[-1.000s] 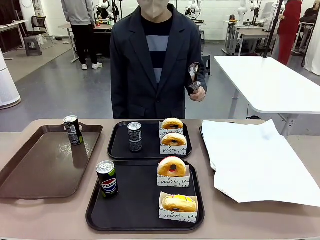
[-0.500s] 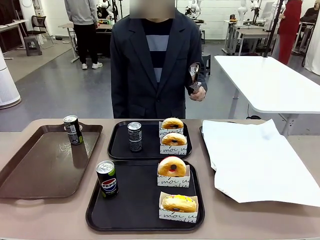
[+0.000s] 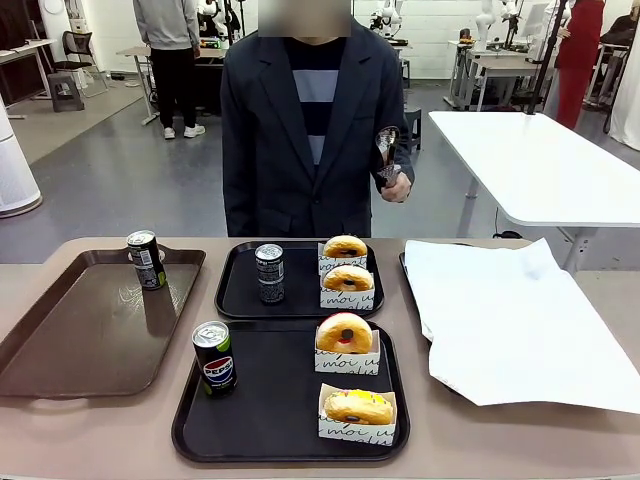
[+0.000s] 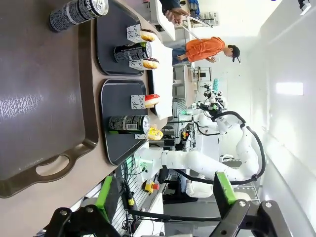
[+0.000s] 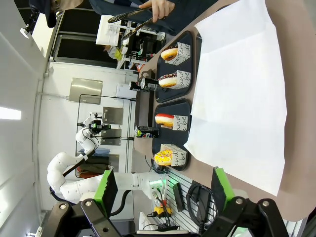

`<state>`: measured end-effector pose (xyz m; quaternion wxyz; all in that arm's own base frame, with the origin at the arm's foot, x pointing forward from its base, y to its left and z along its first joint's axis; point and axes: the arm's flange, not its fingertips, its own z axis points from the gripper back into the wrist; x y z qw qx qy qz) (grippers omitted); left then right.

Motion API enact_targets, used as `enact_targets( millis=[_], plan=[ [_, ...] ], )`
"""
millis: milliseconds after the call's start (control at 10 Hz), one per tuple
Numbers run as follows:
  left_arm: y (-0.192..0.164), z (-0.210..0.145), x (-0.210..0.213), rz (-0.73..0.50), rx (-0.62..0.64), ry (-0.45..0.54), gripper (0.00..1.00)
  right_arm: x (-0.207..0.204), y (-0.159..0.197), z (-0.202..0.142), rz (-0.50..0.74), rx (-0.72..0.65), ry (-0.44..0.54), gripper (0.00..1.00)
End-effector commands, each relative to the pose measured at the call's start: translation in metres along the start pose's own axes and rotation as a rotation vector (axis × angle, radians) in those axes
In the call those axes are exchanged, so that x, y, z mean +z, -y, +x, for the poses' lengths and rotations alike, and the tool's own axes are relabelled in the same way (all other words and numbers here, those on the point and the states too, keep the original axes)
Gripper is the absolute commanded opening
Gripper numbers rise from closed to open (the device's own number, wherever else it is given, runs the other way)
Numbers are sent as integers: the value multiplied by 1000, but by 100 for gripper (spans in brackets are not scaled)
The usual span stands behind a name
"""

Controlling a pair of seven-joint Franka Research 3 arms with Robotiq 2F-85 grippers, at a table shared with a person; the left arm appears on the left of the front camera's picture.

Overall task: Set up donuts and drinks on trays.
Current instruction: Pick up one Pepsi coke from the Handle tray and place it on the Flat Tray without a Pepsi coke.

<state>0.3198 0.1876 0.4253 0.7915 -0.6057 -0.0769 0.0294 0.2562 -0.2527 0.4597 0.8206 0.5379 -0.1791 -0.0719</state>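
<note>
Hanging clear of the table, the left gripper (image 4: 163,207) and right gripper (image 5: 163,200) both have their jaws spread wide with nothing between them. The near tray (image 3: 260,420) holds a Pepsi can (image 3: 213,358), a red donut (image 3: 344,334) and a yellow donut (image 3: 357,407). The far tray (image 3: 240,290) holds a dark can (image 3: 269,273) and two chocolate donuts (image 3: 346,263), one behind the other. Both trays look fully set, so the job seems about finished.

A third can (image 3: 146,260) stands on the brown tray (image 3: 90,330), away from the rest. Slim cans tip easily; an off-centre pinch or a brush from an arm could topple one. The donuts sit close in their sleeves, so a reach for one may nudge its neighbour. White paper (image 3: 510,320) covers the table's right side. The person's hand (image 3: 395,185) holds tongs (image 3: 387,150) beyond the far tray.
</note>
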Motion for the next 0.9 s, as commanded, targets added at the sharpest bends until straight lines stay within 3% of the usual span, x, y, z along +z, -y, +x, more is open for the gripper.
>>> enact_targets(
  millis=[0, 800],
  plan=[
    [-1, -1, 2, -3, -4, 7, 100, 0, 0, 1, 20, 17, 7, 100],
    [-1, -1, 2, -3, -4, 7, 100, 0, 0, 1, 20, 17, 7, 100]
  ],
)
